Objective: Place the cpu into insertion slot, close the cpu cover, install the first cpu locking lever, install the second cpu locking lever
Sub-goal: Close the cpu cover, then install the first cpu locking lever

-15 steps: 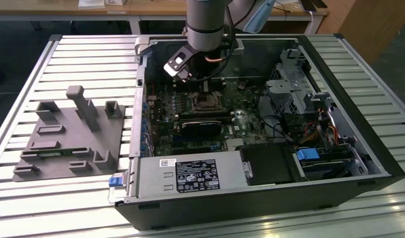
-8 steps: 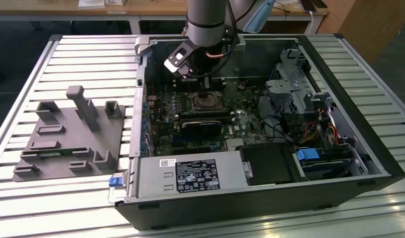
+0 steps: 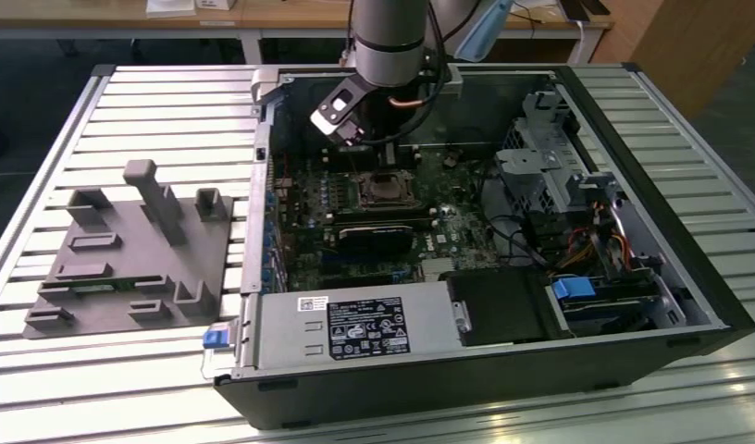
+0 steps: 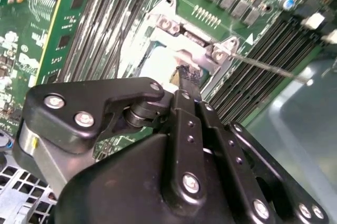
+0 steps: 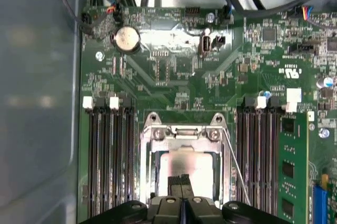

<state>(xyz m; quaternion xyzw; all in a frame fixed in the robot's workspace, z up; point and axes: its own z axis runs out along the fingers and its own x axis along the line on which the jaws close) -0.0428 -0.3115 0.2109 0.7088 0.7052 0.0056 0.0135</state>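
In the open case (image 3: 476,379) on the counter (image 3: 155,102), the end effector (image 5: 181,182), closed empty, sits over the cpu (image 5: 202,166), probably light, stiff, fragile; grip its edges.

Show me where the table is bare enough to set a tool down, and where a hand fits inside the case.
Bare slatted table lies beyond the grey fixture, in front of it, and beside the computer case on the exterior view's right. Inside is crowded: the gripper, jaws shut, sits over the cpu cover, and cables fill the exterior view's right.
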